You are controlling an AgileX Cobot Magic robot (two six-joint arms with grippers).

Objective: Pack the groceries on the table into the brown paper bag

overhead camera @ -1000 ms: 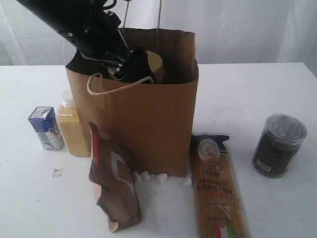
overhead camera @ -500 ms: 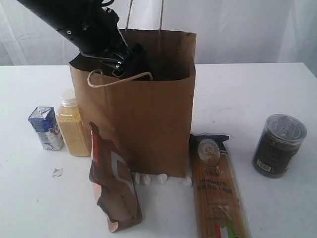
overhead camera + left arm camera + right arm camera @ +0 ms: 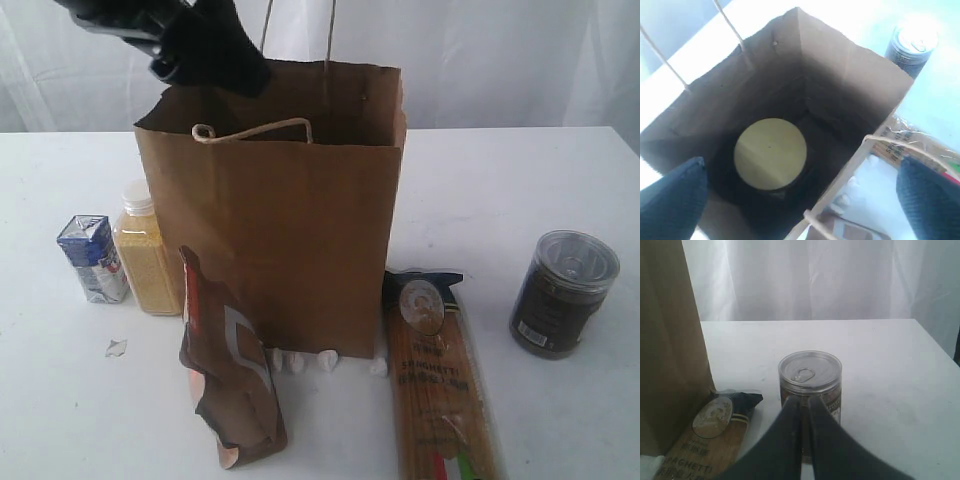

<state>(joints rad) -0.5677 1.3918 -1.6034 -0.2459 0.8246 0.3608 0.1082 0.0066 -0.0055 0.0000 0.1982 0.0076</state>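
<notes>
Five groceries sit outside the brown paper bag (image 3: 290, 230) on the white table (image 3: 520, 190), and one is inside it. Farthest left I see the small blue-white carton (image 3: 93, 258) upright, with the yellow-filled bottle (image 3: 146, 262) just beside it, close to the bag's left wall. At the bag's front left corner the crumpled brown-orange foil pouch (image 3: 228, 375) rests with its top against the bag. My left gripper (image 3: 235, 65) hovers above the left side of the bag's open mouth, its fingers (image 3: 671, 200) spread wide and holding nothing. Its wrist camera looks down on the clear jar with tan lid (image 3: 770, 153), which stands on the bag's floor. Small white crumbs (image 3: 325, 362) lie along the bag's front foot. Right of them the spaghetti packet (image 3: 435, 385) lies flat, its dark top end beside the bag's right corner. Well to the right the dark clear-lidded jar (image 3: 563, 292) stands upright. My right gripper (image 3: 801, 407) is pinched together and empty, pointing at that jar. It does not touch it.
</notes>
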